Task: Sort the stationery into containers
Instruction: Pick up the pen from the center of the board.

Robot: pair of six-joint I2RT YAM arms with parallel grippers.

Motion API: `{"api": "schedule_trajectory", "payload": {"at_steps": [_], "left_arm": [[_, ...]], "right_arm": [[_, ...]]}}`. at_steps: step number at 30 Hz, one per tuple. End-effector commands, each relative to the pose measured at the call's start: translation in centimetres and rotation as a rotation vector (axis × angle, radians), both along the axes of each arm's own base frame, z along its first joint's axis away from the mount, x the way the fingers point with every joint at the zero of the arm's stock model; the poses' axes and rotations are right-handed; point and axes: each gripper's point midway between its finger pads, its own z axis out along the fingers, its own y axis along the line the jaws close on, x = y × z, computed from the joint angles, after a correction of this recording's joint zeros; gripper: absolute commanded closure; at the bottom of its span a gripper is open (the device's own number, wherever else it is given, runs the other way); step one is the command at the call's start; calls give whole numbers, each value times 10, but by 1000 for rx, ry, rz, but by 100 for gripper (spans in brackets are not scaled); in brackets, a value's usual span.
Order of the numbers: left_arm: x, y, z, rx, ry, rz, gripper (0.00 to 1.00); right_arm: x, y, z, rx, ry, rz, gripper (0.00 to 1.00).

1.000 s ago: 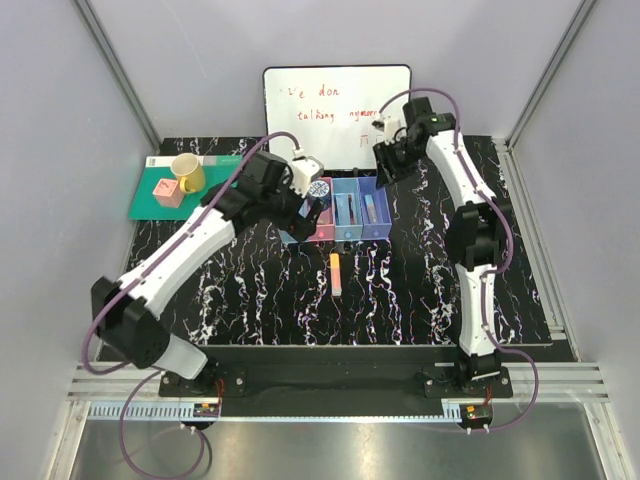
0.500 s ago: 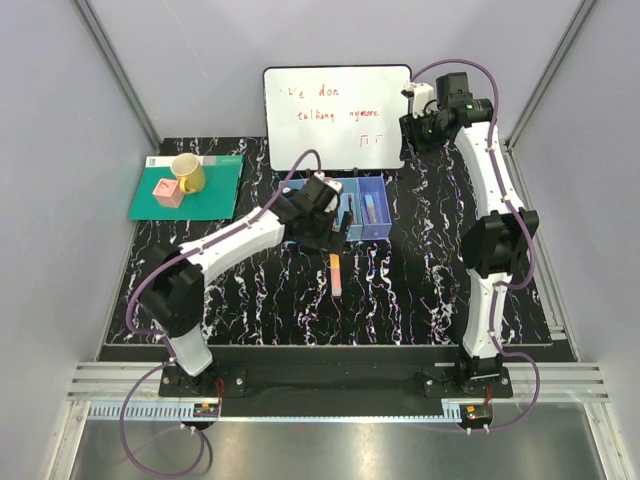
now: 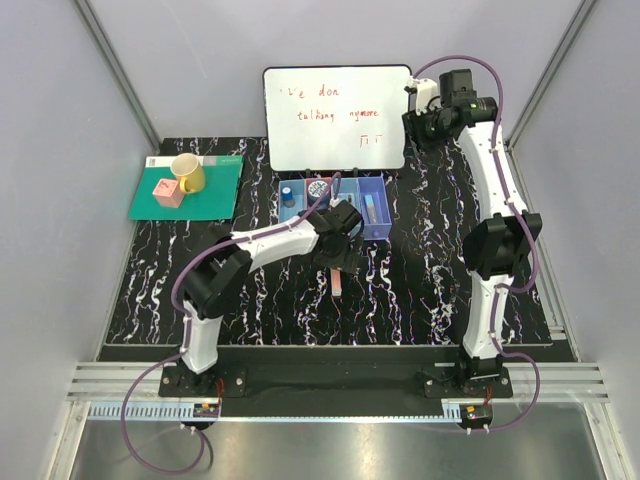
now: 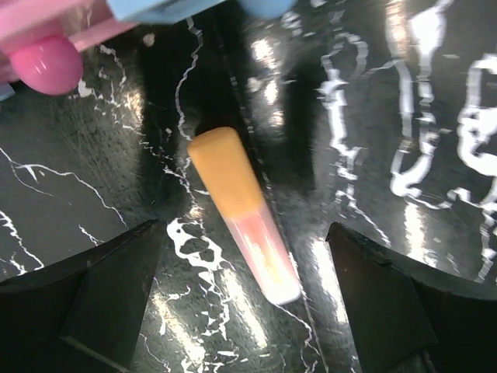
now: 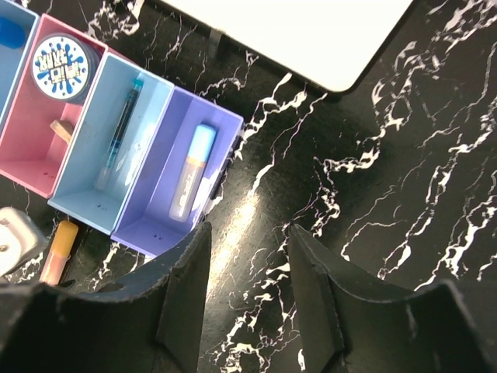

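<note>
An orange stubby marker point(image 4: 242, 214) lies on the black marble table just in front of the containers point(image 3: 335, 207), a row of blue, pink, blue and purple bins. My left gripper point(image 4: 245, 311) is open and hovers low over the marker, one finger on each side, not touching it; it shows in the top view point(image 3: 340, 252). The round blue disc point(image 5: 62, 66) lies in the pink bin. A thin pen point(image 5: 120, 128) lies in the second blue bin, and a light-blue marker point(image 5: 192, 172) in the purple bin. My right gripper point(image 5: 248, 295) is open and empty, held high at the back right.
A whiteboard point(image 3: 337, 115) stands right behind the bins. A green mat point(image 3: 215, 192) at the back left carries a yellow cup point(image 3: 188, 172) and a pink cube point(image 3: 166, 190). Grey walls enclose the table on three sides.
My left gripper has moved from over the bins to the near side, down over the orange marker. The disc now lies in the pink bin. My right arm rose to the back right.
</note>
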Motion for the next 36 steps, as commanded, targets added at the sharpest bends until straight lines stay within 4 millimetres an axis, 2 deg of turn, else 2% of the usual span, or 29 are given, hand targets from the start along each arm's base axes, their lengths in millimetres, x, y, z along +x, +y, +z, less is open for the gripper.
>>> {"api": "schedule_trajectory", "payload": {"at_steps": [1, 5, 8, 14, 17, 18, 21, 24, 25, 28, 32, 35, 36], "left_arm": [[16, -9, 9, -26, -39, 58, 8], [16, -12, -8, -4, -11, 58, 11], [17, -15, -13, -2, -1, 54, 12], [16, -18, -24, 10, 20, 43, 27], [15, -22, -28, 14, 25, 27, 38], [15, -22, -30, 17, 28, 25, 47], [13, -27, -30, 16, 29, 5, 57], [13, -30, -31, 17, 31, -6, 74], [12, -30, -31, 17, 32, -9, 85], [13, -32, -24, 13, 14, -18, 100], [15, -33, -8, 4, -32, -24, 100], [16, -36, 13, -25, -76, -49, 100], [15, -37, 25, -45, -100, -65, 100]], "right_arm": [[2, -6, 61, 9, -164, -9, 48], [0, -6, 68, 21, -177, -8, 48], [-1, -8, 71, 34, -179, -6, 48], [0, -14, 78, 55, -191, -20, 48], [0, -14, 83, 67, -201, -18, 48], [0, -14, 84, 69, -203, -19, 48], [-1, -14, 87, 80, -204, -20, 48], [-3, -16, 89, 86, -206, -22, 48], [-2, -17, 88, 86, -205, -25, 48], [-3, -18, 88, 86, -203, -27, 48], [-4, -19, 88, 85, -202, -28, 48], [-7, -21, 85, 79, -192, -27, 48], [-8, -20, 82, 75, -184, -25, 48]]}}
